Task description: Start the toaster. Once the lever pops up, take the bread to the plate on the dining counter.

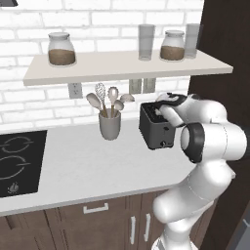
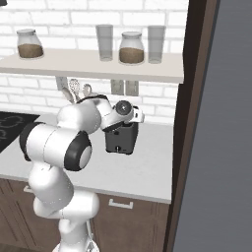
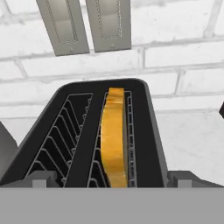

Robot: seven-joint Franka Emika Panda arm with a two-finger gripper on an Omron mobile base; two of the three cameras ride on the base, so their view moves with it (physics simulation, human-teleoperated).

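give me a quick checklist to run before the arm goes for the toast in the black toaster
1. Slice in a slot: ok. The golden-yellow slice of bread stands on edge in one slot of the small black boxy toaster; the other slot is bare wire rack.
2. Hand over the toaster: ok. The two-finger gripper hangs right above the toaster top, looking down into the slots.
3. Fingers straddling the slice: ok. One dark fingertip sits at each side, the slice between them.
4. Gripper free: ok, open, holding nothing.
5. Lever popped up: cannot tell.
6. Neighbours: ok. The grey cup of wooden spoons stands apart on the white worktop.
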